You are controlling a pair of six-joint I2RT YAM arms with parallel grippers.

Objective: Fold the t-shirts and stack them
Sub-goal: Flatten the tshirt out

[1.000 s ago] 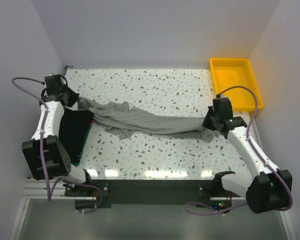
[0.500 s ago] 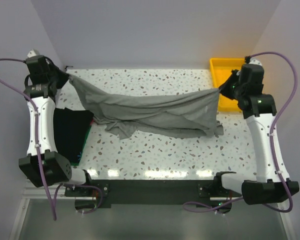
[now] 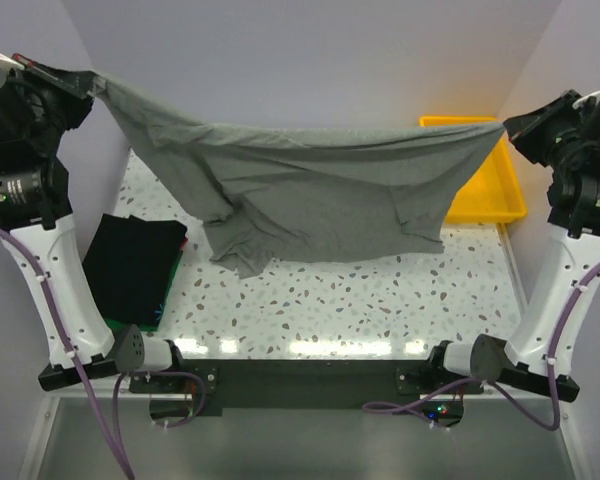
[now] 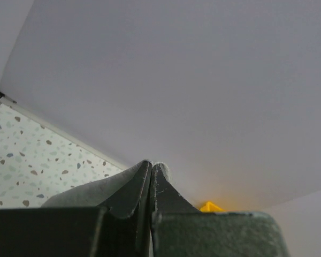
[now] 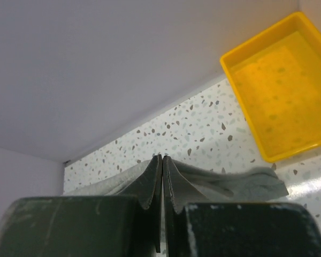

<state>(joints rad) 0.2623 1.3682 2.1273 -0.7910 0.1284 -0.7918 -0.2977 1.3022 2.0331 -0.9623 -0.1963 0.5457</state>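
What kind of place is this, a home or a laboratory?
Most likely a robot test cell in a laboratory: plain pale walls enclose a speckled table, and the left gripper and right gripper hold a grey t-shirt up between them.

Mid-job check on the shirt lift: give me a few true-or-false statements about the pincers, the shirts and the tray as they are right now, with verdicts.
1. The left pincer and the right pincer are both shut on the heather-grey fabric t-shirt. True.
2. The grey t-shirt lies spread flat on the speckled table. False: it hangs in the air, stretched between the two raised pincers.
3. A folded black shirt lies on the table beside the left arm. True.
4. The yellow plastic tray holds a folded shirt. False: the right wrist view shows no shirt in it.
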